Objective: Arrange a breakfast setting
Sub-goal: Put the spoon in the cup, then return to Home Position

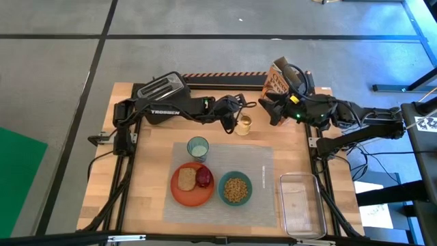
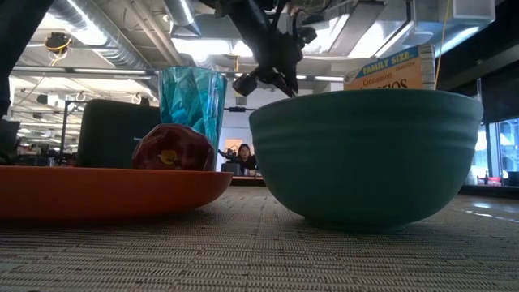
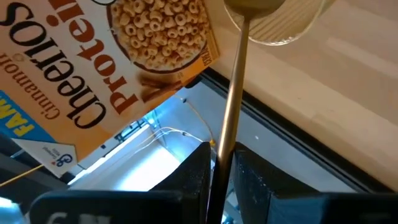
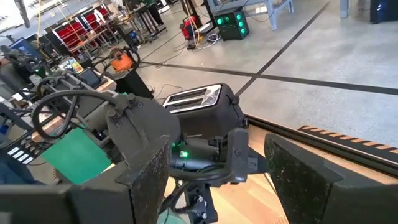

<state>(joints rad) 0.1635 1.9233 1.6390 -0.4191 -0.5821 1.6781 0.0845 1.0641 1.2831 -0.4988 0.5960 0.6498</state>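
Now the left hand [image 1: 231,123] pinches the gold spoon [image 3: 231,106] over a small container [image 1: 243,124] at the bench's [image 1: 143,178] back; the right hand [image 1: 271,108] (fingers spread) hovers nearby.

Grey concrete floor [image 1: 205,20] crossed by dark seams; green mat [image 1: 17,160] lay beside table; ceiling strip lights [image 2: 89,24] glowed

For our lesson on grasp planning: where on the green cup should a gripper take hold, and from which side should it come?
Grip the green cup across its open rim from straight above. It stands upright on the grey placemat, rim showing as a clear circle in the high view. The orange plate sits close on its near side, so a side approach there looks crowded; overhead seems free.
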